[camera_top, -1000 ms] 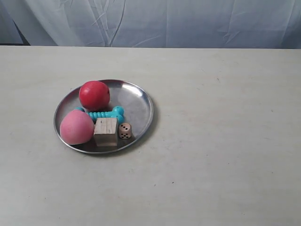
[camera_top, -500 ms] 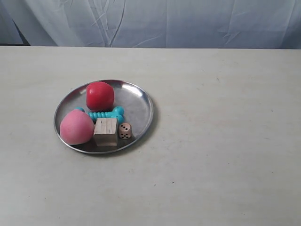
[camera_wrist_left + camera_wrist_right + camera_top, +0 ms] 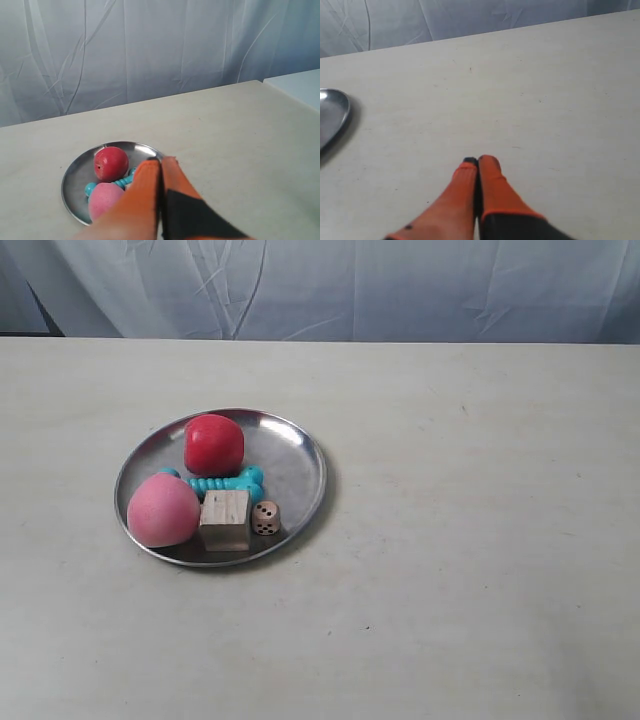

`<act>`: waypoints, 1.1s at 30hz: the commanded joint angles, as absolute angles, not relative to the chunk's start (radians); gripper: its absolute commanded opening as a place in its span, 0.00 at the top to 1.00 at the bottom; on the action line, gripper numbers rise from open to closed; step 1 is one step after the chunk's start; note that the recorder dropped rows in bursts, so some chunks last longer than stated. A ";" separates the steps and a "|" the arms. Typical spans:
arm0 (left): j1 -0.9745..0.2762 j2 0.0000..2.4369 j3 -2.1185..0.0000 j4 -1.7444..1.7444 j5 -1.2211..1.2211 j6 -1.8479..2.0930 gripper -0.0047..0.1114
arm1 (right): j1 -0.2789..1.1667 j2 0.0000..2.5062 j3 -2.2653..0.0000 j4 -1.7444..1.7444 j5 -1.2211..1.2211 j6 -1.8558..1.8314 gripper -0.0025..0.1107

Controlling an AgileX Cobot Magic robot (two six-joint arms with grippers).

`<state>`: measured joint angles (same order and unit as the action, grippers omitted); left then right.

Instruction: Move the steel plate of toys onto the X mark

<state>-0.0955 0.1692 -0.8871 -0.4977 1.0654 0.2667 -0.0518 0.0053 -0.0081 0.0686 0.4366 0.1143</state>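
The steel plate [image 3: 292,454] lies on the off-white table, left of centre in the exterior view. It holds a red ball [image 3: 213,445], a pink ball [image 3: 162,510], a teal bone [image 3: 228,483], a wooden cube [image 3: 224,520] and a small die [image 3: 265,517]. Neither arm shows in that view. My left gripper [image 3: 161,161] is shut and empty, held high above the table, well short of the plate [image 3: 77,172]. The right gripper [image 3: 477,161] is also shut and empty, over bare table, with the plate's edge [image 3: 331,112] far off to one side. No X mark shows in any view.
A pale blue-white curtain [image 3: 330,285] hangs behind the table's far edge. In the left wrist view a second pale surface [image 3: 300,85] adjoins the table at one corner. A tiny dark speck [image 3: 367,628] sits on the tabletop nearer the front.
The red ball has rolled a little to the right inside the plate. The plate and the other toys have not moved.
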 commanded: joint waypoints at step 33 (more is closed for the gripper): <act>-0.101 0.011 -0.587 -0.024 0.532 0.316 0.96 | -0.057 0.000 -0.003 0.117 0.432 0.116 0.98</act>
